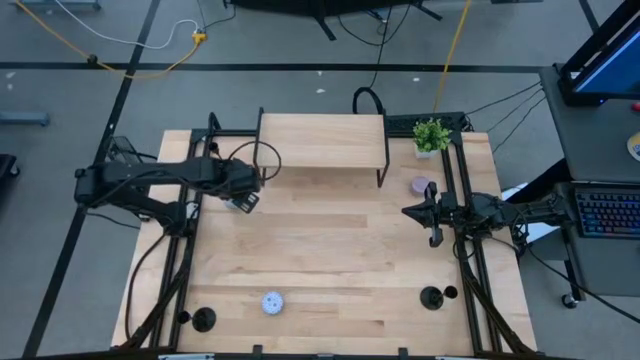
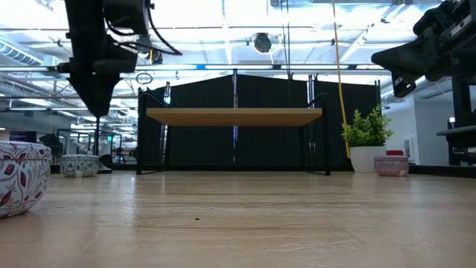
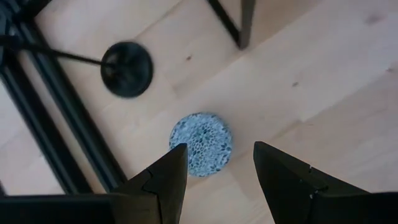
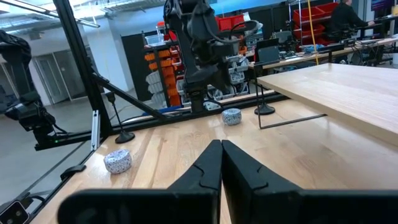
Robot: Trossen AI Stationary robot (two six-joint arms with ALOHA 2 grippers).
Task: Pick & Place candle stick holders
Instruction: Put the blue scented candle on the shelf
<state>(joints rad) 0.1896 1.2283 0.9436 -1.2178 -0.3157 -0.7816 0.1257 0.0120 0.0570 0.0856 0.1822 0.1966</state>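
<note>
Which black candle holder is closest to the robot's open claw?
The candle stick holder near the shelf's left legs, just past the blue puck under the open left gripper. The other holders sit along the table's near edge.

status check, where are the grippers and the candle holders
Left gripper open above blue puck, empty. Right gripper shut, idle at right edge. Candle holder beside puck, untouched.

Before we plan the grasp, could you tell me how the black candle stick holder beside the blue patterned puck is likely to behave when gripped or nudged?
The candle stick holder has a thin stem on a flat disc base, so a nudge up high would probably tip it. The stem looks rigid but narrow, so it may slip or swing between the open left gripper fingers.
</note>
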